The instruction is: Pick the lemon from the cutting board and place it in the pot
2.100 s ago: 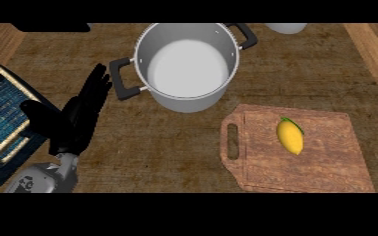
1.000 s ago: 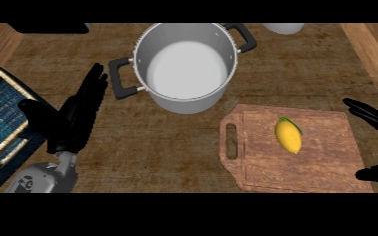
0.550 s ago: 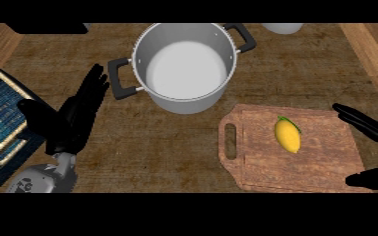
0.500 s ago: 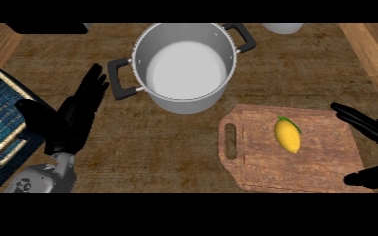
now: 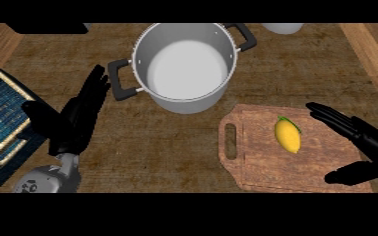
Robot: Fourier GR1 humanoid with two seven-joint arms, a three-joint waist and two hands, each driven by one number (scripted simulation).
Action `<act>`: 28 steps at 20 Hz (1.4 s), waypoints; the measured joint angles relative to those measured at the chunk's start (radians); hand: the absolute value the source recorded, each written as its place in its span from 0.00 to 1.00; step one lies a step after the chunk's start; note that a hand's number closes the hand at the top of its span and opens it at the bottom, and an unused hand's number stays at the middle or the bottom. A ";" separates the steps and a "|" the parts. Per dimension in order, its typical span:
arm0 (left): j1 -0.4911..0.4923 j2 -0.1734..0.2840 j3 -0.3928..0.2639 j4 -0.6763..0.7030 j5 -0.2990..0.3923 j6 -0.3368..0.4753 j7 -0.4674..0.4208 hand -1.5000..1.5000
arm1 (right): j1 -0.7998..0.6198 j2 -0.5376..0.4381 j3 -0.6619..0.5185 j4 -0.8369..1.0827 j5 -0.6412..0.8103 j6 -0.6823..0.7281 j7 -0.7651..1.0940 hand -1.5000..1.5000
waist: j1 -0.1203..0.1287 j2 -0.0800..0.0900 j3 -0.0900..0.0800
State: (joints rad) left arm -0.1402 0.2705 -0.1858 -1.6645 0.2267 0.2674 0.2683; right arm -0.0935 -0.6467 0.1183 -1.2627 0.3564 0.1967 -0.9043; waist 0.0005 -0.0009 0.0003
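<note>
The lemon (image 5: pixel 288 134) lies on the wooden cutting board (image 5: pixel 258 165), a little toward the board's 11 o'clock from its middle, its long axis running roughly from 11 to 5 o'clock, with a small green tip at the upper end. Nothing touches it. The board sits at the lower right of the counter (image 5: pixel 170 145), its slotted handle hole on the 9 o'clock side.

At 3 o'clock from the lemon, the right hand (image 5: pixel 353 130) comes in from the view's right edge above the board; its fingers are straight and spread, pointing toward 10 o'clock, and its thumb shows lower down at about 4 o'clock from the fruit. The hand is released, holding nothing, and stands near the lemon but apart from it.

At 11 o'clock from the lemon stands the steel pot (image 5: pixel 186 67), with black handles at its 8 and 2 o'clock sides; its base lies just beside the board's upper left corner.

Far off at 9 o'clock, the left hand (image 5: pixel 77 117) rests relaxed, fingers up, its fingertips close to the pot's near handle. A blue slatted mat (image 5: pixel 13 107) lies at the left edge.
</note>
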 measured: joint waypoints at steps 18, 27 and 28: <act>0.001 -0.081 0.075 0.000 -0.079 -0.088 0.032 0.50 | -0.092 0.146 -0.020 0.092 0.293 -0.025 0.077 0.00 | 0.001 -0.001 -0.003; -0.022 -0.098 0.101 0.003 -0.093 -0.100 0.058 0.50 | -0.101 0.198 -0.037 0.092 0.287 -0.039 -0.042 1.00 | -0.001 -0.003 -0.008; -0.013 -0.097 0.106 0.004 -0.089 -0.111 0.051 0.50 | -0.102 0.201 -0.040 0.078 0.283 -0.033 -0.039 1.00 | -0.001 -0.003 -0.007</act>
State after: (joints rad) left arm -0.1537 0.1733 -0.0794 -1.6603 0.1375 0.1563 0.3196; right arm -0.1956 -0.4454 0.0781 -1.1852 0.6394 0.1640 -0.9438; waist -0.0001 -0.0037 -0.0063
